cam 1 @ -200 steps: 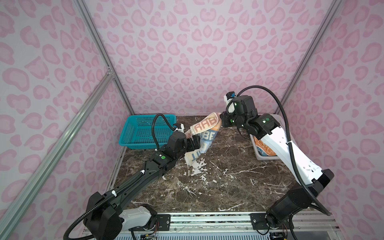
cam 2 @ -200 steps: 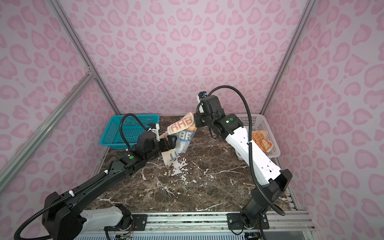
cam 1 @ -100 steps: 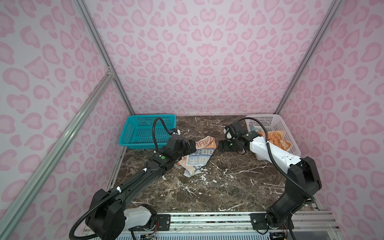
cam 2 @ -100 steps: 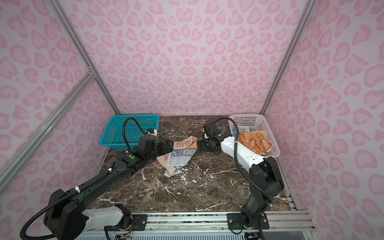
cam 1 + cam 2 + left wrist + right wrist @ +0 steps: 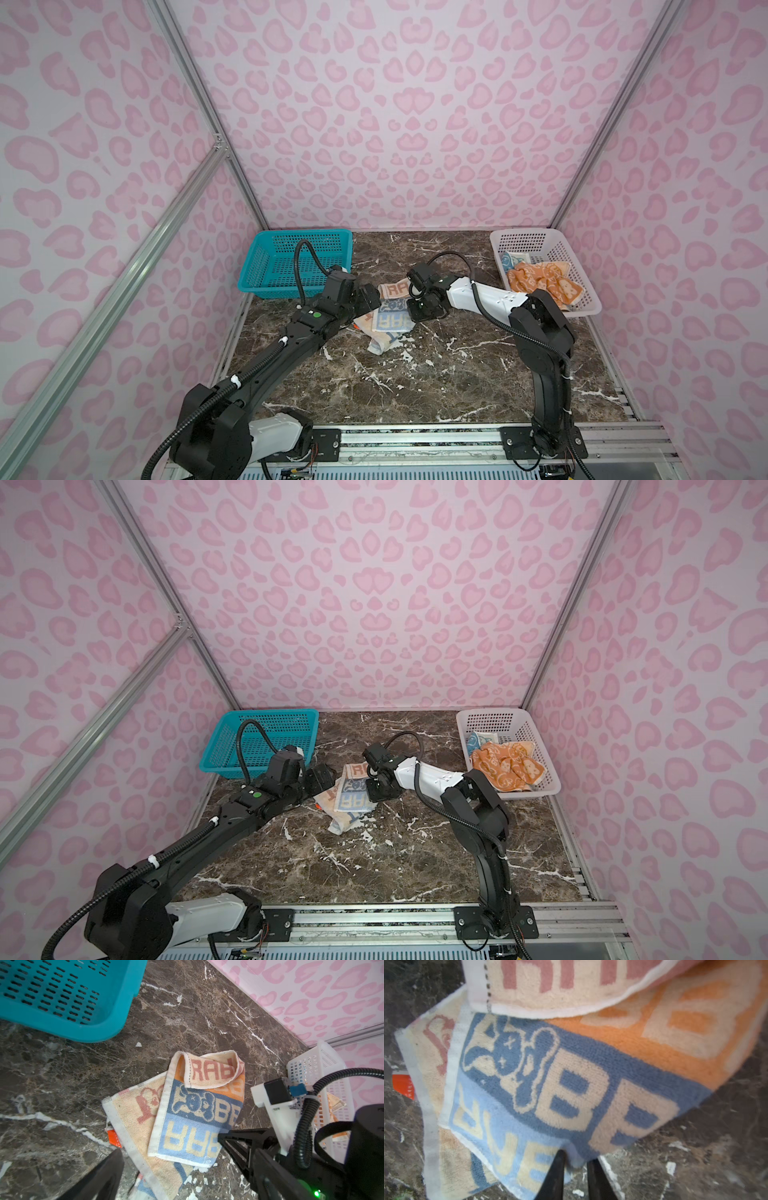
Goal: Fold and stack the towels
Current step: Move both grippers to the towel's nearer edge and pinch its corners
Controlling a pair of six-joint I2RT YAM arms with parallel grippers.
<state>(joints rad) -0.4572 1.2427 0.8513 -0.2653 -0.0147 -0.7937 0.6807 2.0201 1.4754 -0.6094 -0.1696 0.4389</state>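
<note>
Now the cream towel is down on the bench. A second ago I had it hanging in the air from my right jaws alone, and half a second ago it was already sinking onto the marble between the teal basket and the white basket. My left jaws stand wide, just beside the towel's left edge with nothing between them. My right jaws are narrow, and the right wrist view shows the pale blue hem of the cloth pinched between them. The towel lies untidy, with one flap doubled over the middle, the far corner curled back on itself and a tail trailing toward the near side. So I judge the lay-down done but no clean fold made. This pinch looks like the start of drawing that edge out to flatten or fold it. The orange towel and blue towel sit crumpled in the white basket, so no stack has begun. My worry is dragging the whole cloth instead of one layer.
</note>
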